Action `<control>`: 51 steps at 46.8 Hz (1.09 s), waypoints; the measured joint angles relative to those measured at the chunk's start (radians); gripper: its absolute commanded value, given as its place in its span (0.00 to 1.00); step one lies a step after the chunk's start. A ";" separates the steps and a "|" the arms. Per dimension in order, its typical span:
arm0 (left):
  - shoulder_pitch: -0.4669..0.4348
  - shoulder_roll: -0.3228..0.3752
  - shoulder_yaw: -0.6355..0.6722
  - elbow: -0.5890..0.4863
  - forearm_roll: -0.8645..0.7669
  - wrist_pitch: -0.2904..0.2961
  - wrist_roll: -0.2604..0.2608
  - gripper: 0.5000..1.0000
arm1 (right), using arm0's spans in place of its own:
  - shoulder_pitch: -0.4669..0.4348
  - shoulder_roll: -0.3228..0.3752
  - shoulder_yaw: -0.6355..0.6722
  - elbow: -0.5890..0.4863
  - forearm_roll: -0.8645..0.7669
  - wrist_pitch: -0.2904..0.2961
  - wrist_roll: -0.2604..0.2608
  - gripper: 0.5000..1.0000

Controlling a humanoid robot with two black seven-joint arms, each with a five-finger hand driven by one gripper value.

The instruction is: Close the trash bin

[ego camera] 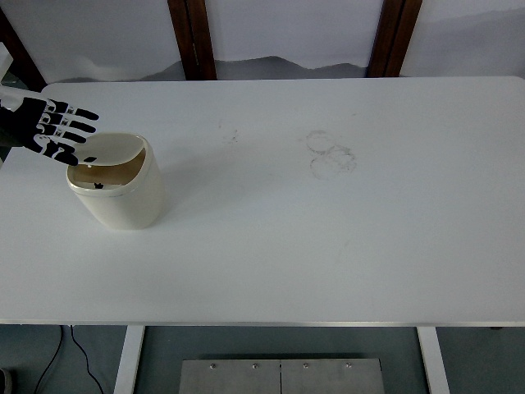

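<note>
Nearest to me, along the bottom of the frame, ran the front edge of the white table (271,271), bare across its lower half. Further up, at the left of the frame, stood the cream trash bin (119,185), upright, its mouth facing up and its swing lid (111,150) tipped back into the opening so the inside showed. Within it I could make out only a shadowed brownish wall and a small dark speck or two; whether those were rubbish or marks, I could not tell. Just beyond the bin, in the upper left of the frame, hovered my left hand (51,129), fingers spread flat and holding nothing, fingertips pointing toward the right over the bin's far rim. So the lid lay immediately below and slightly right of that hand, its long axis running roughly left to right across the opening. My left hand was clearly the nearer one; my right was not in view. I judged a downward press on the lid's raised edge was due. Faint ring stains (330,154) marked the table at upper centre.
</note>
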State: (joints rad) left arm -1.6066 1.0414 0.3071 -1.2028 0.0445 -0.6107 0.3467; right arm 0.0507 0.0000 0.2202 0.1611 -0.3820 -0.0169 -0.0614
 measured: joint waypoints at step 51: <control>0.059 -0.070 -0.007 0.000 -0.042 0.000 -0.024 1.00 | 0.003 0.000 -0.001 0.000 0.000 0.000 0.000 0.99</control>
State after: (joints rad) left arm -1.5471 0.9712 0.3004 -1.2028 0.0029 -0.6107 0.3223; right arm 0.0539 0.0000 0.2196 0.1611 -0.3820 -0.0169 -0.0613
